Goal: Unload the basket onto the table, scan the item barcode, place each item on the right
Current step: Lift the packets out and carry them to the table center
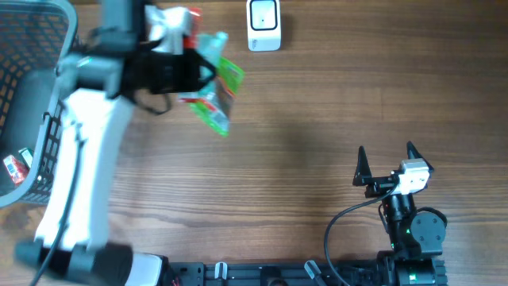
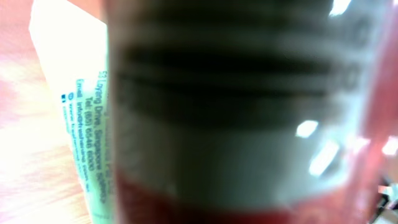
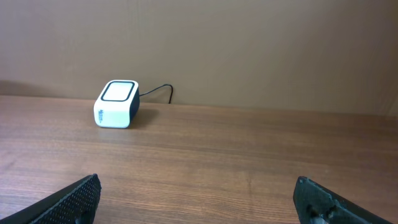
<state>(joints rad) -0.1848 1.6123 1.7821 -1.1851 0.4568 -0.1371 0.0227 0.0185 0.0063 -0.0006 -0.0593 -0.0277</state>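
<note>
Basket and scanner flank packet clamped in left jaws; right jaws gape apart.

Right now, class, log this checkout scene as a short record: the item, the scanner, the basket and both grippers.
item: green and red packet, held just left of the scanner
scanner: white, dark-rimmed pale window facing up
basket: grey mesh, far left
left gripper: shut on the packet
right gripper: open, holding nothing, well away from the scanner
</note>
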